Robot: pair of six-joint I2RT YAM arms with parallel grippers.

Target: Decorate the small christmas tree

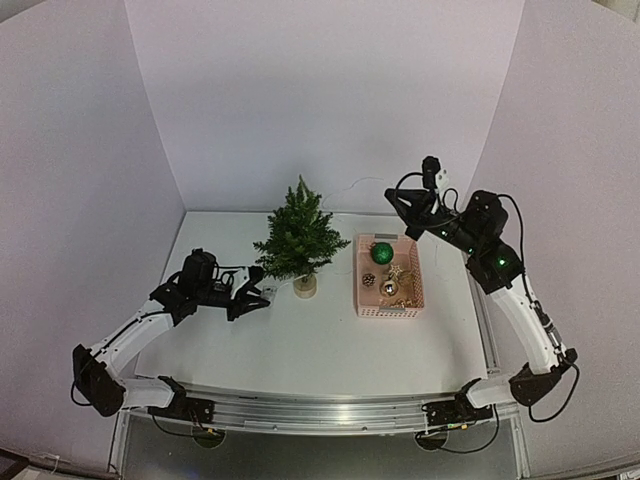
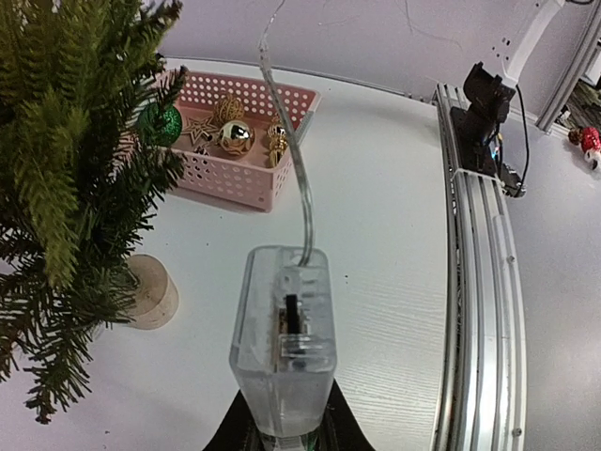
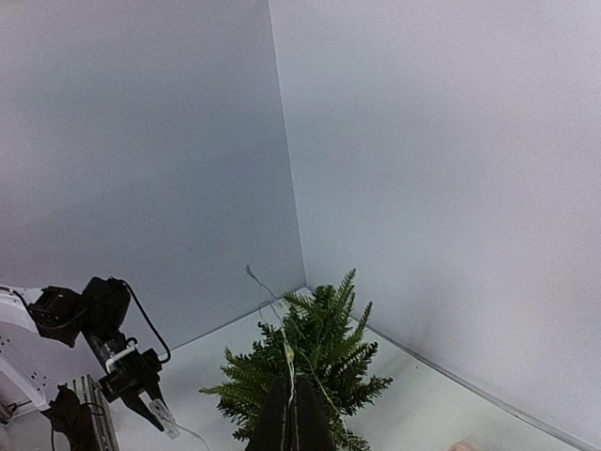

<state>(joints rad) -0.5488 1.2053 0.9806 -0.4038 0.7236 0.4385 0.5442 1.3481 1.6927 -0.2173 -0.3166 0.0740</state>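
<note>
The small christmas tree (image 1: 298, 240) stands upright at the centre of the table (image 1: 320, 350), its long axis vertical. The left gripper (image 2: 282, 440) is the nearer one, low at the frame's left of the tree's base, fingers narrowed around a clear battery box (image 2: 282, 329). The right gripper (image 3: 291, 418) hangs high at upper right, pinched tight on a thin light wire (image 3: 289, 357), with the tree below and left of it. Only the left wrist view shows the box's switch, its clear cable (image 2: 300, 178) rising beside the branches and the pink basket (image 2: 235, 183) of baubles beyond. Only the right wrist view shows the wire clearly, running over the crown.
</note>
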